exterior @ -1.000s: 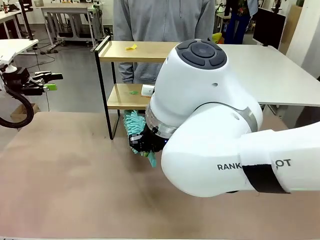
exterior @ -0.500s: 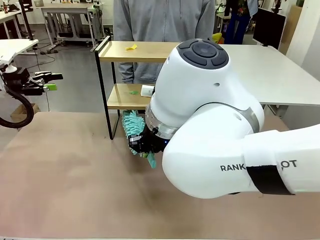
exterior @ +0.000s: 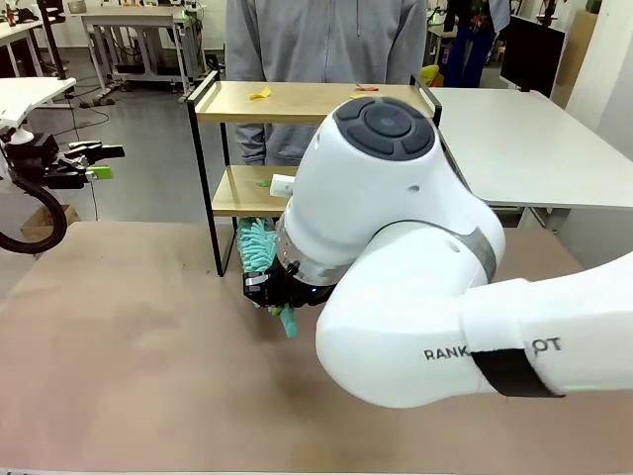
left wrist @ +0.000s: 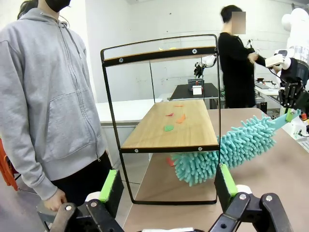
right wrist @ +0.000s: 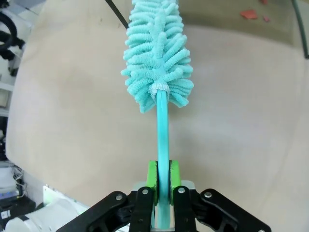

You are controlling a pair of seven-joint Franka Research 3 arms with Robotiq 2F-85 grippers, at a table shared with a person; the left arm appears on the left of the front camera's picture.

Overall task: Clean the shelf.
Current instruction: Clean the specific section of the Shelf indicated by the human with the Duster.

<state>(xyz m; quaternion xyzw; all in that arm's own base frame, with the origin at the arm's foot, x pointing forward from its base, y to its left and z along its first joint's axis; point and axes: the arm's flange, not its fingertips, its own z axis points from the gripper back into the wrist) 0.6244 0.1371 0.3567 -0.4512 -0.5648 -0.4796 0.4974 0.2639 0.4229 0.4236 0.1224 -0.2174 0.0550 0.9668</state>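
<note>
Two boards: the shelf (exterior: 307,101) has a top board and a low board in a thin black frame. It stands at the far edge of the brown table (exterior: 119,346), right in front of the person (exterior: 316,40).
Mess: little scraps lie on it. A yellow scrap (exterior: 259,94) is on the top board. A green scrap (left wrist: 168,128) and an orange scrap (left wrist: 180,118) are on the low board.
Duster: the fluffy teal duster (right wrist: 157,63) has its head at the near bottom corner of the shelf, just under the low board's edge. It is not on the scraps yet.
Right gripper: the right gripper (right wrist: 162,176) pinches the duster's thin handle tight between its green pads.
Left gripper: the left gripper (left wrist: 167,183) has its jaws wide with nothing in them. It hangs well off to the side.
How to do it well: I think you should lift the head a bit and lay it flat on the low board. Then sweep slowly toward an open side.
Watch out: the black frame post is close to the fluff. Go round it so you don't bump or tip the shelf.
</note>
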